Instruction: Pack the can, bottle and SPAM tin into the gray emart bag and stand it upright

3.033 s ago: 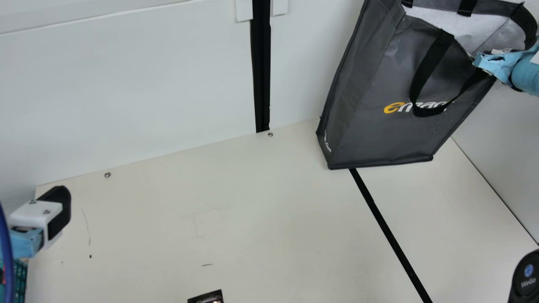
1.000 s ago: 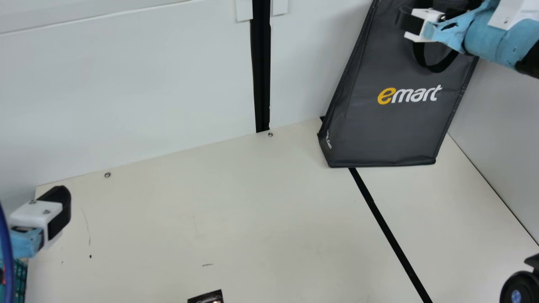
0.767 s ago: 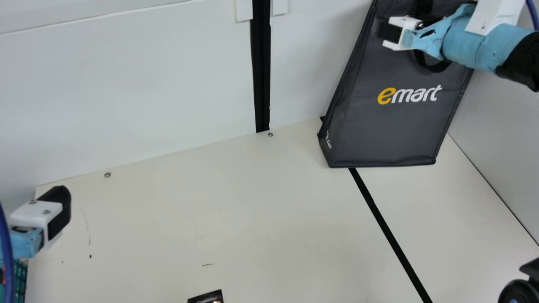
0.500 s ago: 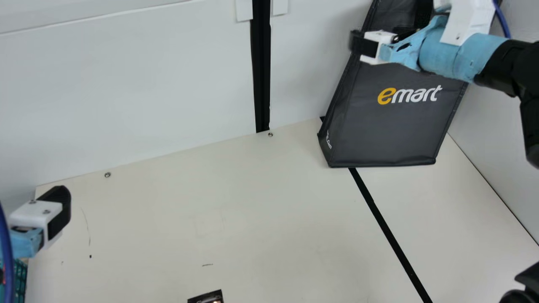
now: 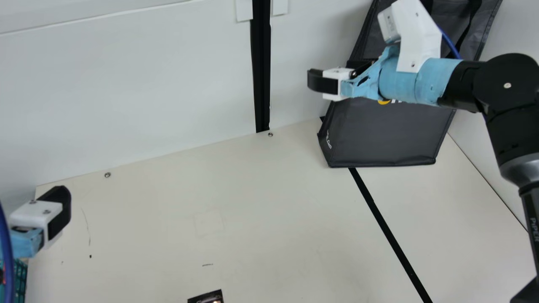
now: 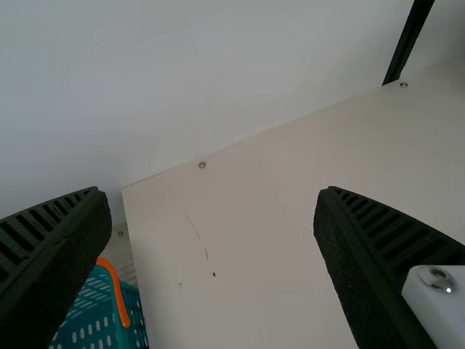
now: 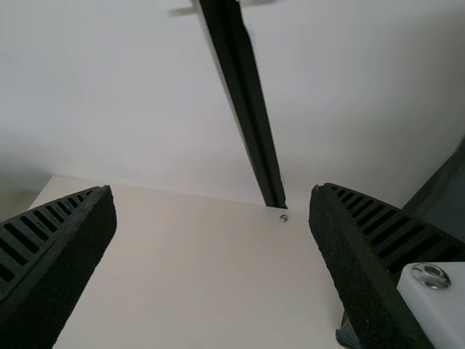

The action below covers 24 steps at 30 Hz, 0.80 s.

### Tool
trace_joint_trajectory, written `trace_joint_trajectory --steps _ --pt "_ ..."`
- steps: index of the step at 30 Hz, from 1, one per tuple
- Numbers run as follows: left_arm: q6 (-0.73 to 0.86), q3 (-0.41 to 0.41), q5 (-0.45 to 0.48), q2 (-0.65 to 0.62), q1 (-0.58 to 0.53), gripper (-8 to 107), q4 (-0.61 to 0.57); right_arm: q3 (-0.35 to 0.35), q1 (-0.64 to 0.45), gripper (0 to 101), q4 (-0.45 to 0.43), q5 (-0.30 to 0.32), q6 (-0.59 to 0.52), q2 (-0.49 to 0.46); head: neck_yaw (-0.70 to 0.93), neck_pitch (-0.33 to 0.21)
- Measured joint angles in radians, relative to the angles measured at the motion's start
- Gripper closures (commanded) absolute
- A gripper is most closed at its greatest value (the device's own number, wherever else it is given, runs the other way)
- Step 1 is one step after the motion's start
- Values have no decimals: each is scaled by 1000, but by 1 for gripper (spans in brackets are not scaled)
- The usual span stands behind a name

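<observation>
Where the main view's left edge cuts off our left arm, its end effector (image 5: 63, 210) points inward over the tabletop (image 5: 252, 210), fingers spread wide. A blue cable (image 5: 6, 252) crosses in front of that arm, and below it we make out part of a teal basket (image 5: 20, 282). Farther along, a small black item (image 5: 207, 298) is cut off at the bottom edge, too little of it for us to name.

Pale tabletop stretches between our two arms, back to the slanting line where it meets the wall (image 5: 147, 84).

Our right end effector (image 5: 313, 81) hangs raised before the wall, fingers well apart. Its arm comes from the right edge, bends, and runs nearly level across the gray emart bag (image 5: 387, 136), hiding its middle. The bag stands upright near the far right corner; its top is cut off, so we cannot tell what it holds.
</observation>
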Motion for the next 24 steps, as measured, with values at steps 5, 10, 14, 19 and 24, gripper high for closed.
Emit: trace_joint_trajectory --steps 5,10,14,19,24 --pt "0 0 0 0 0 9 0 42 39 6 -16 12 -3 -20 2 0" --pt "0 0 0 0 0 9 0 95 80 6 -28 16 -7 -42 2 2" --pt "0 0 0 0 0 9 0 140 108 6 -37 24 -14 -56 2 0" --pt "0 0 0 0 0 9 0 184 134 6 -44 34 -19 -63 0 0" --pt "0 0 0 0 0 9 0 194 142 6 -44 35 -22 -62 2 0"
